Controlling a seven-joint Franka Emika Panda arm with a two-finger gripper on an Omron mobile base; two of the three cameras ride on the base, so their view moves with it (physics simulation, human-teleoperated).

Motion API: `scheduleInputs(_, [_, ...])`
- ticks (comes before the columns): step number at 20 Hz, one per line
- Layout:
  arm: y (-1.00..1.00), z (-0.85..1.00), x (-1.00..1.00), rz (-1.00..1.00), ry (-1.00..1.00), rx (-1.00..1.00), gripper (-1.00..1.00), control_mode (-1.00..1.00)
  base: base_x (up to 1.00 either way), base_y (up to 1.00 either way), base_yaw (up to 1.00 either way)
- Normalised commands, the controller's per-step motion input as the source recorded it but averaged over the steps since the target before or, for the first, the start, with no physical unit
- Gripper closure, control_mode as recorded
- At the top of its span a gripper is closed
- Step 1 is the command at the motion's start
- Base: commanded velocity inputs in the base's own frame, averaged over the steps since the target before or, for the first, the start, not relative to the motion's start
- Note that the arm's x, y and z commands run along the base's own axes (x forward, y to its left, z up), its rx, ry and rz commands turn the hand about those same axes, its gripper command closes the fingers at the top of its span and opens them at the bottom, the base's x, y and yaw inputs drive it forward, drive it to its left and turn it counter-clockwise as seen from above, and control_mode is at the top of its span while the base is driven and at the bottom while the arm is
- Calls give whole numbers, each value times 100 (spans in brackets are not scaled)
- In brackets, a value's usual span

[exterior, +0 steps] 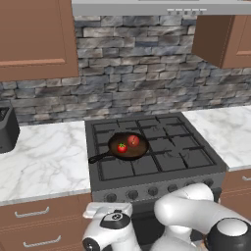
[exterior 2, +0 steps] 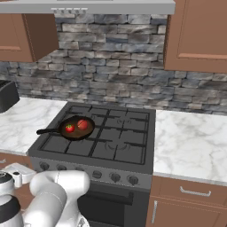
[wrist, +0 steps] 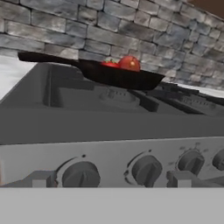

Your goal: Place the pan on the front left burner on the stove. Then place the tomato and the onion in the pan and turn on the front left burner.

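Note:
The dark pan (exterior: 128,147) sits on the left side of the stove (exterior: 152,147) grates, its long handle (exterior: 97,158) pointing front-left. The bright red tomato (exterior: 122,147) with its green cap and the duller onion (exterior: 133,141) both lie inside it. In the hand view the front left burner (wrist: 116,95) head shows just before the pan's (wrist: 118,76) near rim. My gripper (wrist: 111,179) is low in front of the knob row, open and holding nothing. The two leftmost knobs (wrist: 81,175) lie between its fingertips (wrist: 41,179). The white hand (exterior: 107,210) sits below the stove's front left corner.
Marble counters flank the stove on the left (exterior: 44,162) and right (exterior: 230,132). A dark appliance (exterior: 7,126) stands at the far left. Wooden drawers (exterior: 34,215) sit under the counter beside my hand, and the oven door lies below the knobs.

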Motion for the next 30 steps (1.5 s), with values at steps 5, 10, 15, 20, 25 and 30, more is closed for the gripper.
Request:
scheduleInputs(5, [-1,-14,11,0,0,0,-100,-100,0,0,0])
scheduleInputs(10, [0,-14,13,1,0,0,-100,-100,0,0,0])
scheduleInputs(15, [0,-16,13,2,0,0,-100,-100,0,0,0])
scheduleInputs(20, [0,-17,13,2,0,0,-100,-100,0,0,0])
scheduleInputs(25, [0,-17,16,2,0,0,-100,-100,0,0,0])
scheduleInputs(30, [0,-16,11,3,0,0,-100,-100,0,0,0])
